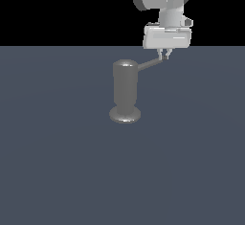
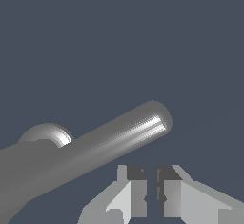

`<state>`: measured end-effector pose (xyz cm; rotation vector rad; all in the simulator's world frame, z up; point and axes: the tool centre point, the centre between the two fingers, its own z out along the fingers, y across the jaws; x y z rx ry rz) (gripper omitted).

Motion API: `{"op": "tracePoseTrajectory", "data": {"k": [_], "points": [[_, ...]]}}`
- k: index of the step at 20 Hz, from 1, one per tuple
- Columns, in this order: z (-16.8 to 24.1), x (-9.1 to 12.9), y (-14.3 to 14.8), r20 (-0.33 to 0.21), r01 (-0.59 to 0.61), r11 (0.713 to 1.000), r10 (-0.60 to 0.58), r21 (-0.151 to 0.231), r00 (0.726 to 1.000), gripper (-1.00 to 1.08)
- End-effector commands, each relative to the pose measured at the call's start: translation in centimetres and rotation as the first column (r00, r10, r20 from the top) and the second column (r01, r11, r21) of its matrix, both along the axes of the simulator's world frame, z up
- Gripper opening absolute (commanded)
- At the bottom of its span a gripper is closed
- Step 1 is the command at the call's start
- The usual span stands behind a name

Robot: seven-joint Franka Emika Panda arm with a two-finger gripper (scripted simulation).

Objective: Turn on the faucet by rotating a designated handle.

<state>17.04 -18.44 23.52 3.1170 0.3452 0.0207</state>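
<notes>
Slate-blue counter [image 1: 57,171] stretches under a black backdrop, with the faucet [image 1: 125,92] upright at its middle. Its handle [image 1: 149,64] juts toward the exterior view's right. To do this well, I judge the push should land near the rod's tip and sweep sideways around the cylinder. Reaching down from above, the gripper [image 1: 165,54] sits at that tip, fingers [image 2: 136,189] nearly together, grasping nothing.
</notes>
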Motion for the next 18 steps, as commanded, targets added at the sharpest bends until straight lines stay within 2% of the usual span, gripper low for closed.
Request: {"op": "tracePoseTrajectory", "data": {"k": [1,18], "points": [[-1.0,0.6,1.1,-0.007,-0.009,1.000,0.009,0.006,1.000,-1.00],[-1.3,3.0,1.8,-0.011,-0.005,1.000,0.005,0.005,1.000,-1.00]]}}
